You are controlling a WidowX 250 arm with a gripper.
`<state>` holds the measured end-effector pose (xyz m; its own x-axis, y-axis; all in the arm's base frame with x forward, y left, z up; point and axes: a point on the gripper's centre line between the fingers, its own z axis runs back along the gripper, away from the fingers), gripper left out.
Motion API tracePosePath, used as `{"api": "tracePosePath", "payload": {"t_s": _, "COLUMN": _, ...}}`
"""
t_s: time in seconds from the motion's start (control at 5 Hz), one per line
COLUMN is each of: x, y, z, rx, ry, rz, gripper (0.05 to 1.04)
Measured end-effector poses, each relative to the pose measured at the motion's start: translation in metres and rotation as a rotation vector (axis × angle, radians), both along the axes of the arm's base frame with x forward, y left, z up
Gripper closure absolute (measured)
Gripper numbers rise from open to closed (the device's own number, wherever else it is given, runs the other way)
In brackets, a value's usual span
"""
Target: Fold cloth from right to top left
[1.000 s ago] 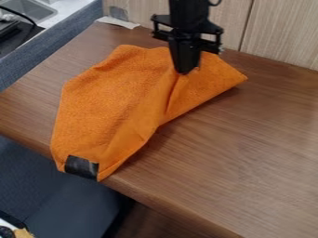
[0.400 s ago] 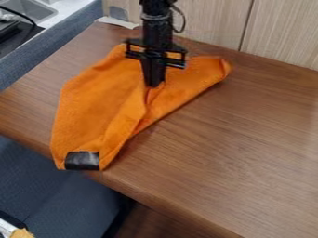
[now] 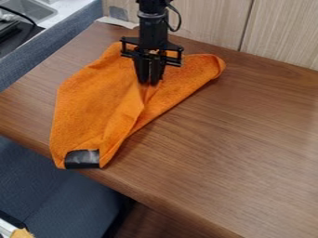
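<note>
At the fold of the cloth, the fingers are slightly apart; they should open gently, then rise straight, without dragging it.

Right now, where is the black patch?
In the camera view, the black patch is lower left, low on the orange cloth, near the table edge.

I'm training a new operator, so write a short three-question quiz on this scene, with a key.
1. True or false: The orange cloth lies completely smooth, without a fold or crease.
2. Multiple choice: As the camera sees it, which end of the cloth has the black patch?
a) top right
b) bottom left
c) top left
3. Fill in: The gripper hangs down over the ____ half of the cloth in the view (upper or lower).

Key: 1 false; 2 b; 3 upper
</note>
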<state>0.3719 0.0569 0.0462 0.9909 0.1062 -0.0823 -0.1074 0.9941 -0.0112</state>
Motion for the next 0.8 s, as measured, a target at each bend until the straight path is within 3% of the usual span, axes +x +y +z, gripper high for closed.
{"api": "tracePosePath", "payload": {"t_s": 0.2, "x": -0.002, "y": 0.0, "z": 0.0, "rx": -0.001, "ry": 0.011, "rz": 0.006, "gripper": 0.295}}
{"api": "tracePosePath", "payload": {"t_s": 0.4, "x": -0.002, "y": 0.0, "z": 0.001, "rx": 0.002, "ry": 0.014, "rz": 0.009, "gripper": 0.085}}
{"api": "tracePosePath", "payload": {"t_s": 0.6, "x": -0.003, "y": 0.001, "z": 0.005, "rx": 0.011, "ry": 0.019, "rz": 0.019, "gripper": 0.082}}
{"api": "tracePosePath", "payload": {"t_s": 0.8, "x": 0.0, "y": 0.006, "z": 0.043, "rx": 0.046, "ry": -0.058, "rz": 0.029, "gripper": 0.083}}
